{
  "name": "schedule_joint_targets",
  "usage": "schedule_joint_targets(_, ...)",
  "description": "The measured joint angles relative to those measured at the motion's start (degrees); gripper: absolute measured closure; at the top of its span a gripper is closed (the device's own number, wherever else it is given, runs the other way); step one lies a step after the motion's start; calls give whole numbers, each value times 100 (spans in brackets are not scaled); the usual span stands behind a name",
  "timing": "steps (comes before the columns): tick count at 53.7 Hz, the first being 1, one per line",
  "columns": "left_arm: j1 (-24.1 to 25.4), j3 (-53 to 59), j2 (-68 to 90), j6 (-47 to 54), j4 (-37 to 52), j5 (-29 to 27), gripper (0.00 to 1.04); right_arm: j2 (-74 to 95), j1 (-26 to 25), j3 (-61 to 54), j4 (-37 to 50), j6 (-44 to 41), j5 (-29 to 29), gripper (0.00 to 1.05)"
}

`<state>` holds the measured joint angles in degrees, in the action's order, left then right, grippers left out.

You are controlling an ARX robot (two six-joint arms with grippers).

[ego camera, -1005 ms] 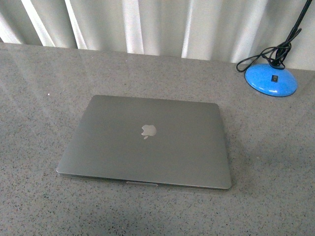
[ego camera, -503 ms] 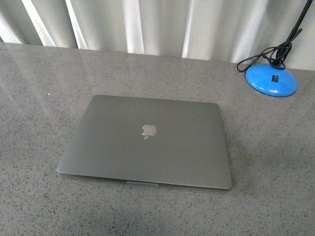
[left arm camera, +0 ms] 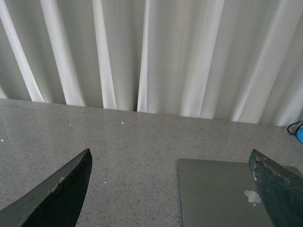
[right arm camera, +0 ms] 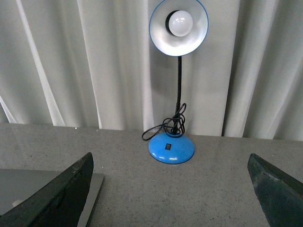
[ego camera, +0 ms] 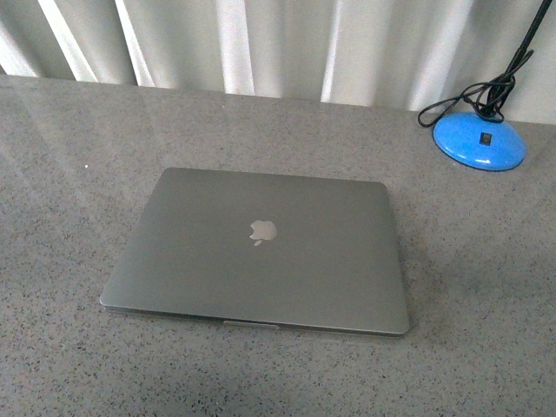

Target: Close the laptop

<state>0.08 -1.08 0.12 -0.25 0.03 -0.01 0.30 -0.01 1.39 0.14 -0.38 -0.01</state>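
Observation:
The space-grey laptop lies flat on the grey speckled table with its lid down and the pale apple logo facing up. Neither arm shows in the front view. In the left wrist view my left gripper is open above the table, with the laptop partly behind one dark finger. In the right wrist view my right gripper is open over bare table, and a corner of the laptop shows behind one finger.
A blue desk lamp base with a coiled black cord stands at the table's back right; the lamp with its white shade faces the right wrist camera. Pale curtains hang behind the table's far edge.

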Motion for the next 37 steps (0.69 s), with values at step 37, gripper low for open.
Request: schedule_joint_targets(37,0,0,0,0,0,0,7,0,0,0,0,2,0,10)
